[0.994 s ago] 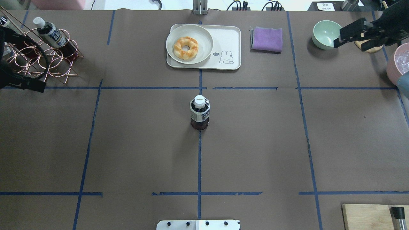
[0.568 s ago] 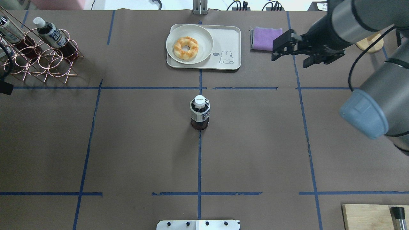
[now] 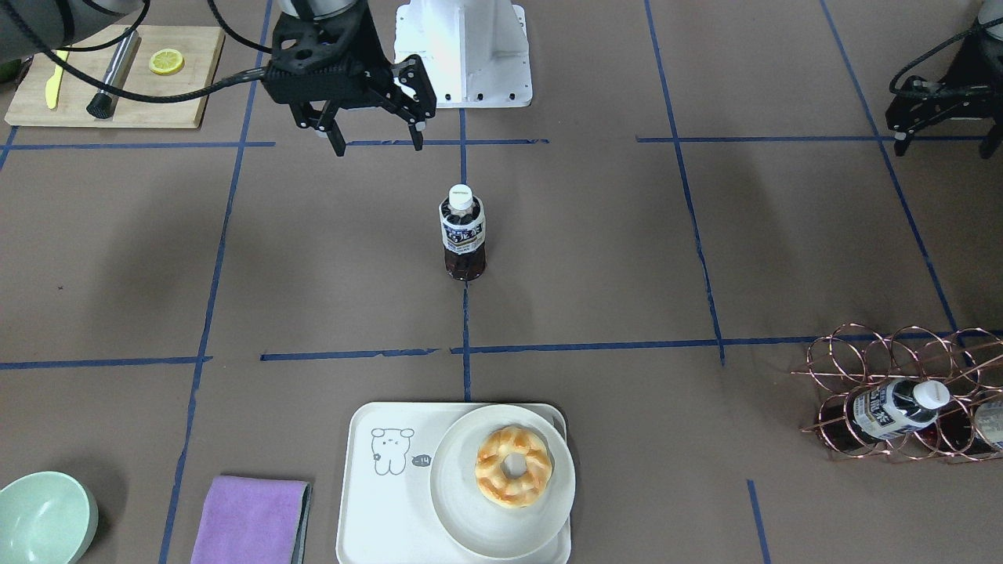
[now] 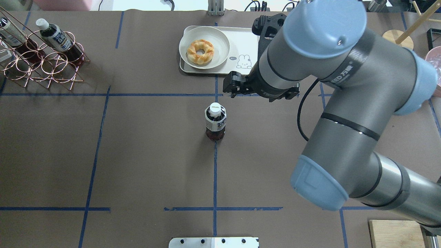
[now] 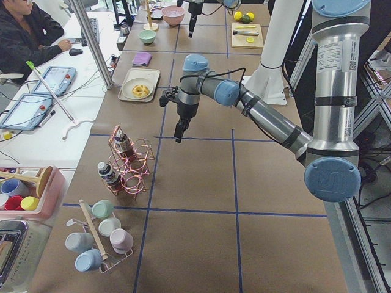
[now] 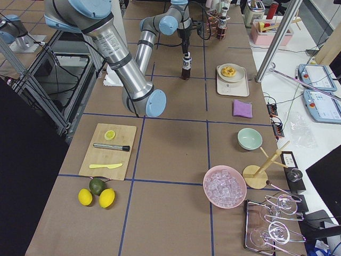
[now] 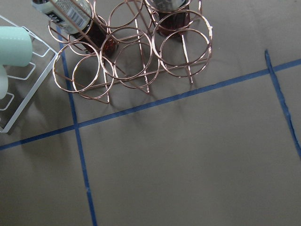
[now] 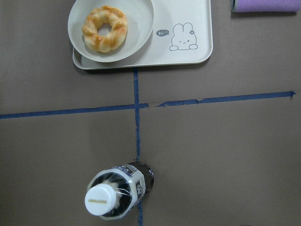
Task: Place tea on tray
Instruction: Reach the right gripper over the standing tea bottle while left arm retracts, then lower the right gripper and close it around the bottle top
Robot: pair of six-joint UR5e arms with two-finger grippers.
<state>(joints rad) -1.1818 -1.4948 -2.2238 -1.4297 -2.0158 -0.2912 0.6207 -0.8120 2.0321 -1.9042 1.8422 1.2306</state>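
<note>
The tea bottle (image 4: 215, 120) stands upright at the table's centre on a blue tape line, white cap up; it also shows in the front view (image 3: 462, 235) and low left in the right wrist view (image 8: 115, 195). The off-white tray (image 4: 245, 41) lies beyond it, with a round plate and a doughnut (image 4: 200, 51) on its left half. My right gripper (image 3: 376, 141) hangs open and empty above the table, a little beyond and to the right of the bottle in the overhead view, apart from it. My left gripper (image 3: 940, 145) is open and empty at the table's left side, near the rack.
A copper wire rack (image 4: 44, 65) at the far left holds other tea bottles (image 4: 55, 36). A purple cloth (image 3: 251, 521) and a green bowl (image 3: 43, 517) lie right of the tray. A wooden board (image 3: 110, 74) with a knife sits near the robot's right.
My right arm has swung in from the far right edge across the cloth to the table's centre, close to the tea bottle. My left gripper has drawn back out of the overhead view.
</note>
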